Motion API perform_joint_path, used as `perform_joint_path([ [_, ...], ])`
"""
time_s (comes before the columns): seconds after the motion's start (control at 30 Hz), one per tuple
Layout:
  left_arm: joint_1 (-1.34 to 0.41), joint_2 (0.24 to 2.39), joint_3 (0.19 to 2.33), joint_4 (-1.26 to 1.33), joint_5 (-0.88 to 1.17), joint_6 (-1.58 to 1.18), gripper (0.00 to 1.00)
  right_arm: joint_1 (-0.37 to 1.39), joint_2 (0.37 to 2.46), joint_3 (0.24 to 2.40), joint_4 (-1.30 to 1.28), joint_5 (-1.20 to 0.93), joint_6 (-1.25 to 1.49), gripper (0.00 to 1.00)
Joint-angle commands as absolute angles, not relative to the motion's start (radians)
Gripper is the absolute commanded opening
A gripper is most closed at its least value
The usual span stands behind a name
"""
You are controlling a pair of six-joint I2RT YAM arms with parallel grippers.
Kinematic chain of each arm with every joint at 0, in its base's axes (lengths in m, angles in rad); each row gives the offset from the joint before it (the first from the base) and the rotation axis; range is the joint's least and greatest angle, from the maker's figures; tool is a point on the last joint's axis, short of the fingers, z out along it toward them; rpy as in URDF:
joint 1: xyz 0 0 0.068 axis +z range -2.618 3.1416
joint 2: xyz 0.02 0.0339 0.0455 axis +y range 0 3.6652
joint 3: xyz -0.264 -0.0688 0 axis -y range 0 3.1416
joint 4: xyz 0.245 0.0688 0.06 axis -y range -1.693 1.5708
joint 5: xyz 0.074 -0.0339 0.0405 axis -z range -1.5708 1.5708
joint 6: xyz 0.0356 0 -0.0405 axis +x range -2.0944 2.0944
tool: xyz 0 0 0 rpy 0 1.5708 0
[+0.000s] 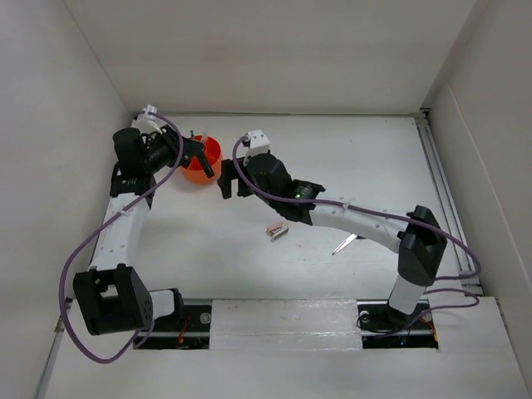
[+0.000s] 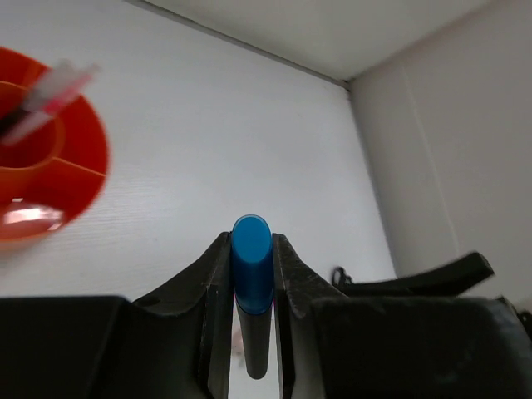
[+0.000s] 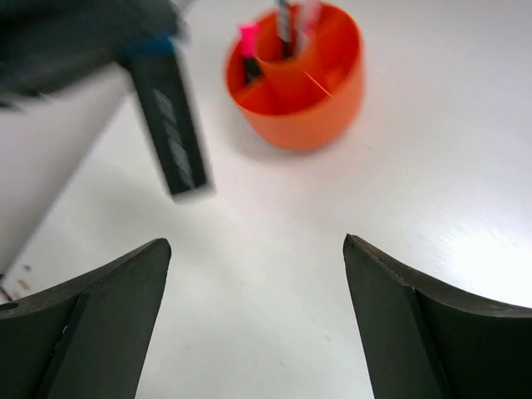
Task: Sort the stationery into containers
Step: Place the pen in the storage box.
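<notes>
In the top view, the left gripper (image 1: 193, 155) covers part of the round orange organiser (image 1: 199, 174), so its compartments cannot be read from there. The left wrist view cuts the organiser off at the frame's left edge and blurs it. A pink-and-white pen (image 2: 51, 93) leaning in it is only a smear. The left gripper is closed tight on a black highlighter (image 2: 252, 287) with a blue cap, held just beside the organiser and above the table. From the right wrist, this highlighter hangs left of the organiser, apart from its rim, and its printing is too blurred to read.

Inside the organiser, a pink-capped highlighter (image 3: 248, 38) stands in an outer compartment. Thin pens (image 3: 287, 17) rise from the centre well, their tops cut off by the frame.

The right gripper (image 3: 258, 245) stands wide and holds nothing. It sits near the organiser on its right and points towards it.

Well away from the organiser, towards the arm bases, lies a small pinkish item (image 1: 277, 230) too small to identify. Further right, a slim pale object (image 1: 343, 243) pokes out from under the right arm, the rest of it hidden.

The table (image 1: 357, 158) is white and matte, with faint glare in the right wrist view. Plain white walls (image 1: 274, 50) close it in on three sides, and a metal rail (image 1: 440, 183) runs along the right edge.
</notes>
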State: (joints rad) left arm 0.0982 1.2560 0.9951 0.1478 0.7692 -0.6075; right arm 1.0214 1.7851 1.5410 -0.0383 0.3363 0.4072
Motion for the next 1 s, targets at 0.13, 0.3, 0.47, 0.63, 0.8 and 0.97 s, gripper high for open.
perform_joint_path([
  [0.13, 0.144, 1.213, 1.112, -0.028, 0.247, -0.468, 0.00, 0.976, 1.533, 1.246, -0.012, 0.428, 0.456, 0.91],
  [0.3, 0.144, 1.241, 1.132, 0.060, 0.144, -0.479, 0.00, 0.976, 1.370, 1.012, -0.012, 0.416, 0.494, 0.91],
  [0.47, 0.144, 1.357, 1.212, 0.112, 0.017, -0.454, 0.00, 0.976, 1.160, 0.870, -0.032, 0.361, 0.528, 0.91],
  [0.63, 0.121, 1.442, 1.195, 0.277, 0.029, -0.393, 0.00, 0.976, 1.000, 0.760, -0.032, 0.292, 0.537, 0.91],
  [0.8, 0.103, 1.497, 1.177, 0.368, 0.006, -0.350, 0.00, 0.976, 0.885, 0.706, -0.052, 0.264, 0.546, 0.92],
  [0.97, 0.103, 1.506, 1.141, 0.431, 0.015, -0.310, 0.00, 0.976, 0.871, 0.686, -0.101, 0.287, 0.546, 0.92],
])
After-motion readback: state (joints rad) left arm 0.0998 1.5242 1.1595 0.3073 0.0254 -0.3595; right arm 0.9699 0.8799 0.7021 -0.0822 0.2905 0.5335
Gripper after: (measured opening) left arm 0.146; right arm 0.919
